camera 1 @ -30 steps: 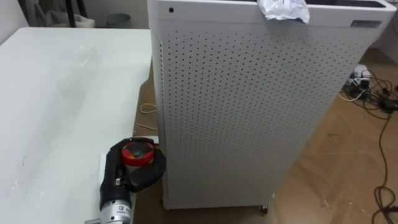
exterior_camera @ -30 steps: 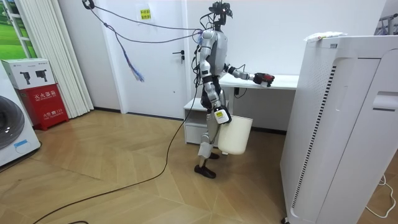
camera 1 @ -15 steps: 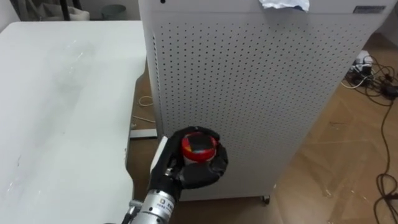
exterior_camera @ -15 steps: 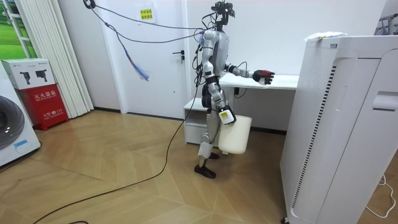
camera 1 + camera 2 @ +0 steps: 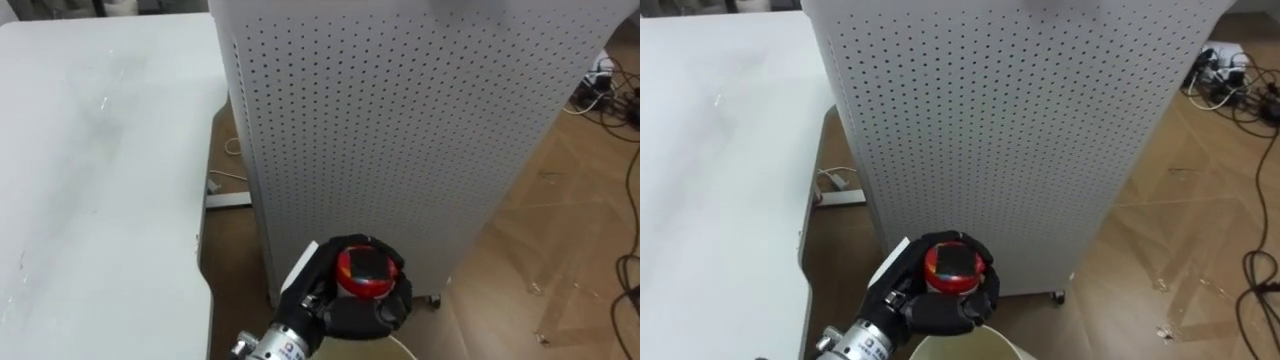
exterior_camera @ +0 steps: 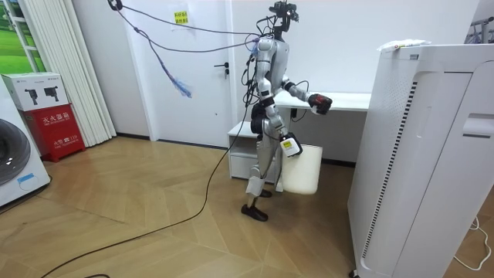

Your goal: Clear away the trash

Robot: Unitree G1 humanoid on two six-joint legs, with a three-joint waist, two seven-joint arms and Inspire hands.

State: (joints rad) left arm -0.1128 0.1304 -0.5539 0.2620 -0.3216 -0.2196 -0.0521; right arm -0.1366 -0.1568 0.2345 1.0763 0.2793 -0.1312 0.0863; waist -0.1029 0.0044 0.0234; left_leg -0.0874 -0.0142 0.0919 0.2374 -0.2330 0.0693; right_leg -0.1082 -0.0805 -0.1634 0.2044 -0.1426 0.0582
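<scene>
A round red thing (image 5: 362, 272) with a dark patch on top sits in my black left hand (image 5: 372, 303), whose fingers curl round it from below. The hand hovers in front of the white perforated cabinet (image 5: 400, 130), just right of the white table's edge (image 5: 195, 250). Right below the hand, the rim of a white bin (image 5: 960, 349) shows. In the room view the bin (image 6: 303, 170) hangs off the floor from my right hand (image 6: 289, 146) at hip height. A crumpled white scrap (image 6: 401, 45) lies on top of the cabinet.
I stand between the white table (image 6: 347, 99) and the tall cabinet (image 6: 432, 154), facing the room view's right. Cables and a power strip (image 5: 612, 85) lie on the wooden floor to the right of the cabinet. A small caster (image 5: 433, 299) shows under the cabinet.
My left hand with the red thing has moved right, off the table's edge to the front of the cabinet. The bin has swung forward under it. The eye views have tilted down.
</scene>
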